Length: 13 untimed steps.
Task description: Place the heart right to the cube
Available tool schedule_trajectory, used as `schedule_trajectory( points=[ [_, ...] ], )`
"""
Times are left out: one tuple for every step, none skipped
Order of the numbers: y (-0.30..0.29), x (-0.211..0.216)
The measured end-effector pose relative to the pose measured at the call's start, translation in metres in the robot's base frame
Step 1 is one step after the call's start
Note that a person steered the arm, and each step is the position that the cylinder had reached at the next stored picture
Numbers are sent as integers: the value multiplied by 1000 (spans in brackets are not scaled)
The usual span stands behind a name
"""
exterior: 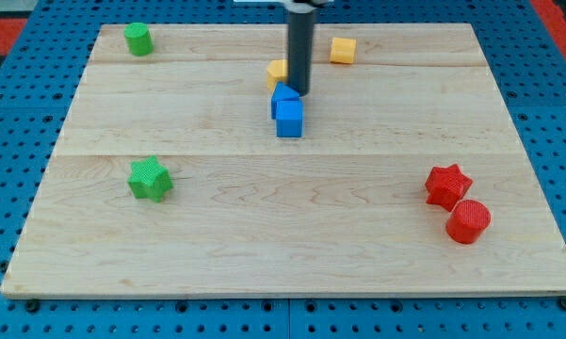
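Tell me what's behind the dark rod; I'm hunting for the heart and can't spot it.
Behind my tip, a yellow block peeks out at the rod's left; the rod covers its right side, so its shape is unclear. Two blue blocks sit just below-left of the tip.

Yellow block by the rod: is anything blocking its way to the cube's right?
My tip, just right of the yellow block. The other blue block, beyond the cube, lies across that path too.
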<state>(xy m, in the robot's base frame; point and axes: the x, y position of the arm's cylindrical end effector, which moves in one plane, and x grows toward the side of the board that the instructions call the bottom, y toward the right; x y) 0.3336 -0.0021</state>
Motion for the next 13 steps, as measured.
schedule_trajectory(
  points=[
    [-39,-2],
    [-38,-31],
    [-25,-70],
    [51,-68],
    [86,-90],
    [78,-108],
    [76,-141],
    [91,-141],
    [189,-140],
    [233,-132],
    [217,-114],
    [202,-77],
    [177,-38]
  ],
)
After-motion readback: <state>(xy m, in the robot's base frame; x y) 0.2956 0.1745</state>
